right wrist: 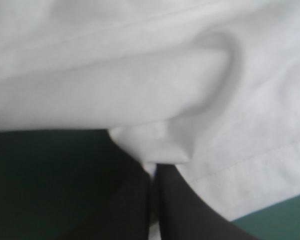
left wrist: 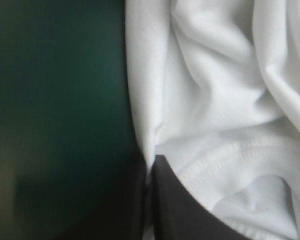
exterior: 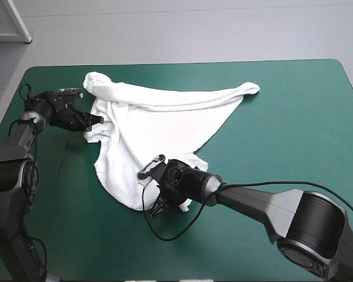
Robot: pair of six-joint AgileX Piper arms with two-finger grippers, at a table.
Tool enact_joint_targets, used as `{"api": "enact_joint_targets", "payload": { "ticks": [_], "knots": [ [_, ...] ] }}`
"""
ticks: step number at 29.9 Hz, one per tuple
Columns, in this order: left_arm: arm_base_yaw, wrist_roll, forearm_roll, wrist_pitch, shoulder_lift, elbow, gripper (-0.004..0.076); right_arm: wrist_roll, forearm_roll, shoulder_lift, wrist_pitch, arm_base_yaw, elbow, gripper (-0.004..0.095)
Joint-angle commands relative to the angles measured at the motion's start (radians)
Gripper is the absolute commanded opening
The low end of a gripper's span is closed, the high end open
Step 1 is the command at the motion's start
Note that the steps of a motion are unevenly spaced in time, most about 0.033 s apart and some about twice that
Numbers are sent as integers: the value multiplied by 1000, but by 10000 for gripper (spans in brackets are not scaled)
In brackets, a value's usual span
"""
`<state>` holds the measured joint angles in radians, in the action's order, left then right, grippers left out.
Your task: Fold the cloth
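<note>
- White T-shirt point(exterior: 159, 114) lies on the cover point(exterior: 282, 117) in the high view, left of the table's middle. It is a loose, creased, roughly three-cornered spread, with a rolled ridge along its far side running from a bunched end at the left to a thin tip at the right.
- Same view: the left gripper point(exterior: 97, 120) meets the T-shirt's left edge and the right gripper point(exterior: 159, 207) its near edge. The two are well apart.
- Left wrist view: the left gripper point(left wrist: 149, 167) has its black fingers all but closed, pinching a thin edge of T-shirt point(left wrist: 215, 100). Hemmed, rumpled cloth lies beside and ahead of it, and bare cover point(left wrist: 55, 100) on the other side.
- Right wrist view: the right gripper point(right wrist: 152, 170) also has its fingers nearly together, clamped on a small folded nub of T-shirt point(right wrist: 140, 75). Cloth fills the view ahead, with cover point(right wrist: 40, 165) to one side.
- Progress, as I judge it: early. Both grips look taken, but no clean fold shows. The T-shirt is neither flat nor squared, so spreading it out and all the folds remain to be done.
</note>
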<state>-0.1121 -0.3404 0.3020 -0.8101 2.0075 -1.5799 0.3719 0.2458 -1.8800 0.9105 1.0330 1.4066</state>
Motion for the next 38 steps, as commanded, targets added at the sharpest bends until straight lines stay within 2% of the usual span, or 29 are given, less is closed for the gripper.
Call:
{"api": "enact_joint_targets", "payload": {
  "ticks": [1, 6, 10, 13, 18, 22, 27, 32, 38],
  "knots": [
    [4, 27, 9, 9, -153, -25, -8, 67, 173, 115, 33, -4, 16, -19],
    [4, 35, 13, -34, -322, -94, -8, 144, 394, 276, 161, -26, 58, -19],
    [4, 35, 13, -68, -440, -200, -8, 122, 449, 398, 238, -76, 156, -19],
    [4, 43, 4, -143, -491, -323, -8, 70, 479, 476, 283, -116, 258, -19],
    [4, 97, -75, -311, -507, -612, -8, -16, 570, 563, 336, -127, 498, -19],
    [4, 131, -129, -357, -507, -837, -8, -101, 583, 581, 336, -125, 714, -19],
    [4, 156, -128, -313, -538, -1012, -8, -191, 586, 581, 300, -125, 953, -19],
    [4, 156, -153, -168, -573, -1086, -8, -240, 584, 581, 263, -125, 1126, -19],
    [4, 138, -207, -26, -621, -1100, -8, -299, 569, 581, 260, -125, 1220, -19]
  ]
}}
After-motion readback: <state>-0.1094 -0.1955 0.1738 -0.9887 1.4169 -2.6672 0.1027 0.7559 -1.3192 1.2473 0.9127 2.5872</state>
